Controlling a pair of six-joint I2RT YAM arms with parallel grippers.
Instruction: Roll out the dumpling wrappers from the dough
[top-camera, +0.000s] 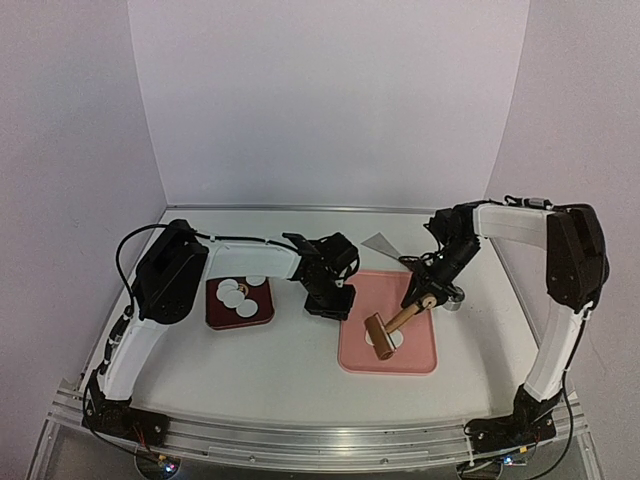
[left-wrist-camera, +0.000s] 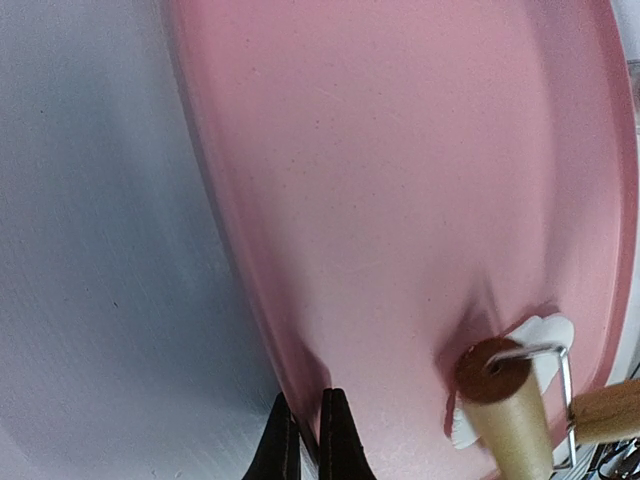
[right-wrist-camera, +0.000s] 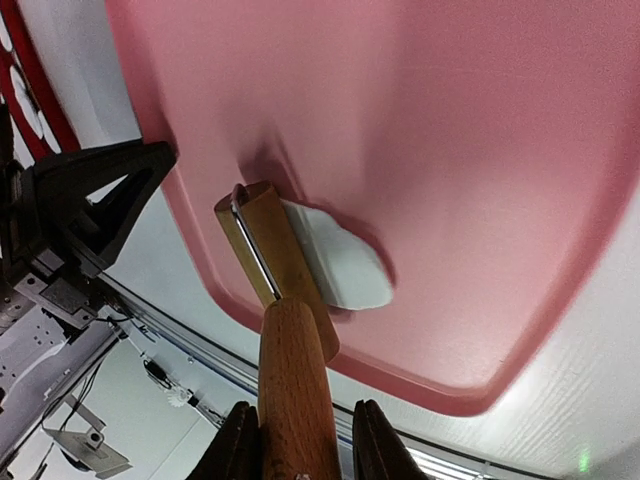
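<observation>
Wooden roller (right-wrist-camera: 275, 260) lies on the dough (right-wrist-camera: 345, 265), handle angled back-right into the gripping right claw (right-wrist-camera: 300, 432); left claw (left-wrist-camera: 310, 420) closed.

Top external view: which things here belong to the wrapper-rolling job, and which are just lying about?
In use: roller, held by the right claw; dough under it; pink tray; round wrappers on the dark red plate.
Lying about: small metal ring right of the tray; grey flat piece behind it.
</observation>
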